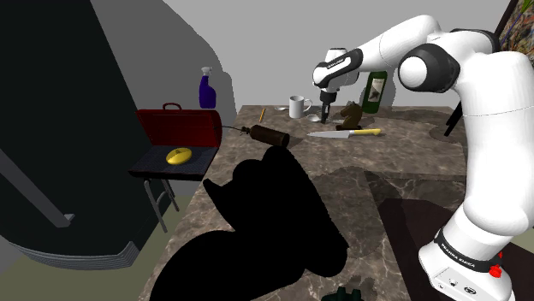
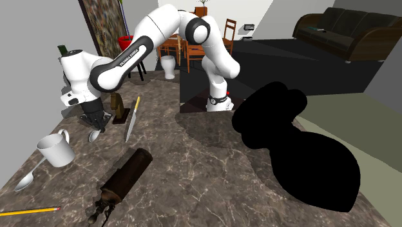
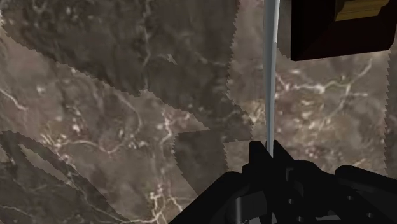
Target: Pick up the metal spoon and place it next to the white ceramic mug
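Note:
My black gripper (image 2: 96,121) is shut on the thin handle of a silvery spoon (image 2: 95,136), whose bowl hangs just below the fingers, close to the dark marble counter (image 2: 193,174). In the wrist view the spoon's handle (image 3: 272,76) runs straight out from between the closed fingers of the gripper (image 3: 270,156). The white mug (image 2: 57,151) stands upright a short way from the gripper, toward the second exterior view's lower left. In the shoulder view the gripper (image 1: 326,112) hovers just right of the mug (image 1: 299,106).
A second spoon (image 2: 26,180) lies beside the mug. A yellow-handled knife (image 2: 132,119), a dark figurine on a base (image 2: 117,106) and a lying brown bottle (image 2: 125,177) are near. A large black shape (image 2: 296,142) sits on the counter. A pencil (image 2: 32,211) lies at the edge.

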You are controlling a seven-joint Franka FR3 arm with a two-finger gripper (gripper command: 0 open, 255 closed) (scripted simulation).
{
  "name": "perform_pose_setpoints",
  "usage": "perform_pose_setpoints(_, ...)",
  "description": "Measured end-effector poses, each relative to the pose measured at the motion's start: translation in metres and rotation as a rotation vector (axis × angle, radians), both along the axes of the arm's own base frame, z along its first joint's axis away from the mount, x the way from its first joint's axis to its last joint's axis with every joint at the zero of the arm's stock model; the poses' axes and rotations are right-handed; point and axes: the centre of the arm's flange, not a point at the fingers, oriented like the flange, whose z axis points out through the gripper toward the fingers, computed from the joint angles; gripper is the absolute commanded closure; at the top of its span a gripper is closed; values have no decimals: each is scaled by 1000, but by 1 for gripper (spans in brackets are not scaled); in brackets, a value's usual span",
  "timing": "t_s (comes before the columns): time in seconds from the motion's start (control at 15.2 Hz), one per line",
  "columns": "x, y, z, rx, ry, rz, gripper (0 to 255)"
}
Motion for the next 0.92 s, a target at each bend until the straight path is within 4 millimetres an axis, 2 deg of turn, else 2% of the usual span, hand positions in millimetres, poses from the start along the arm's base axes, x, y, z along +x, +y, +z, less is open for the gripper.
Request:
perform_pose_setpoints(0.13, 0, 0, 0, 0, 0, 0, 255)
perform_pose_setpoints(0.2, 0, 0, 0, 0, 0, 0, 0)
perform_pose_setpoints(0.59, 0, 0, 0, 0, 0, 0, 0)
perform_pose_setpoints(0.92, -2, -3, 45, 0, -1, 0, 0)
